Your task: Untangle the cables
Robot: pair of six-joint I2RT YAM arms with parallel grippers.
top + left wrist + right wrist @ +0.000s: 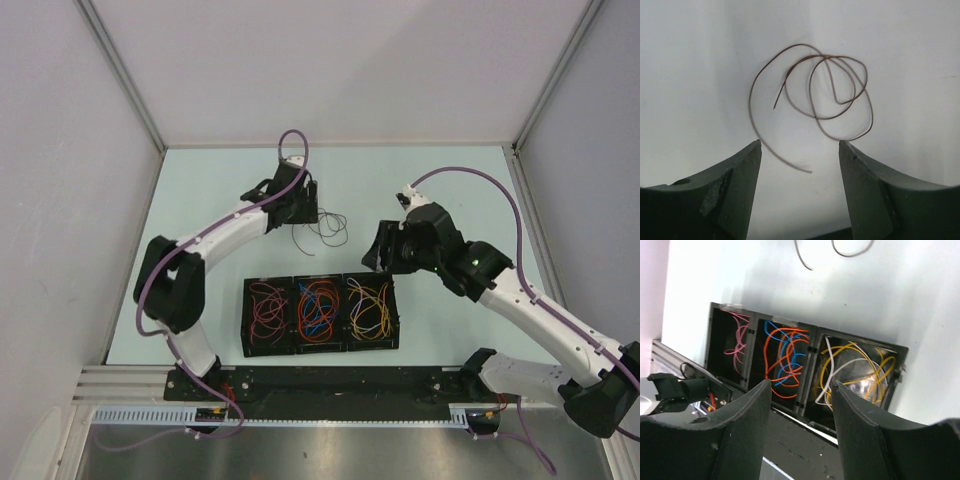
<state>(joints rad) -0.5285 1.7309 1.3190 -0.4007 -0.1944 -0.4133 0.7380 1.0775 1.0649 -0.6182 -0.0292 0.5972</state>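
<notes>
Left hand [800,148] spread at lower frame, thin brown looped wire [810,93] at centre on pale counter [690,75], right hand [801,387] spread

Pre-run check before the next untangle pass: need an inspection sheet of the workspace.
Surface: pale green table.
Job's things: brown cable loose on the table beyond the black tray; pink cables, orange and blue cables, and yellow and white cables each in their own compartment.
Clutter: nothing seen.
Hands: left hand open, facing the brown cable; right hand open, holding nothing.
Cables: lilac arm cables run along both arms.
Surroundings: white wall panels on three sides.
</notes>
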